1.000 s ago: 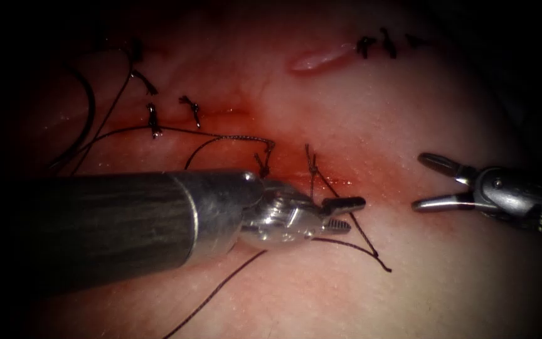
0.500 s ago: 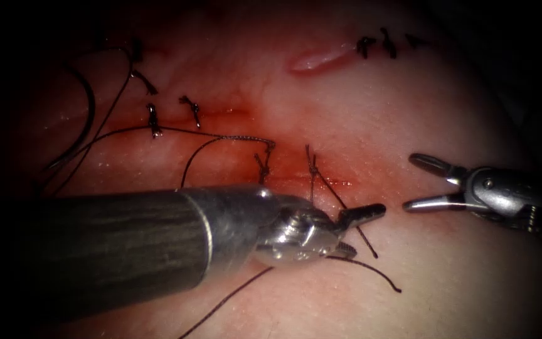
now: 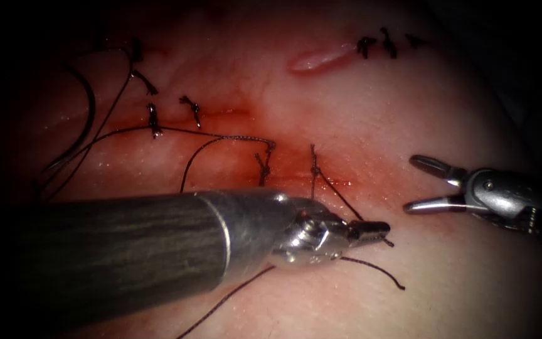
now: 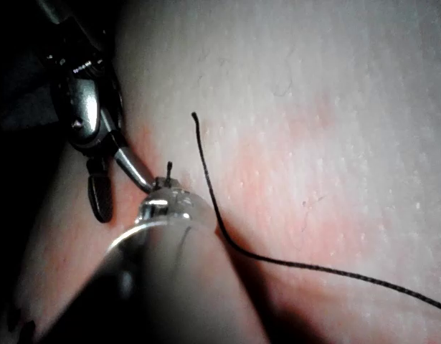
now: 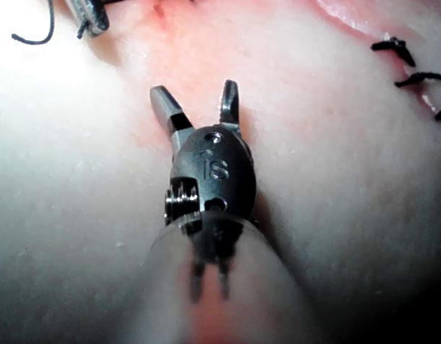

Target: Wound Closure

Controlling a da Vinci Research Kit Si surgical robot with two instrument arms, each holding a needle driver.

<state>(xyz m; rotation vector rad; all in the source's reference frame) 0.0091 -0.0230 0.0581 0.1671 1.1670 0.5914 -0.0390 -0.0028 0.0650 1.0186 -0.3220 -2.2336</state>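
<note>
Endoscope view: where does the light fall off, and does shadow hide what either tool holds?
Endoscope view: bright centre, dark rim; needle lies dim on tissue far left, unheld; left tool shut on thread, glare on its wrist; right tool open, empty. Right wrist view: strong glare on tissue.

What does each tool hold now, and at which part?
The left tool is shut on the thread, near its free end well away from the knot. The right tool stands open, holding nothing. The needle lies on the tissue, far left.
</note>
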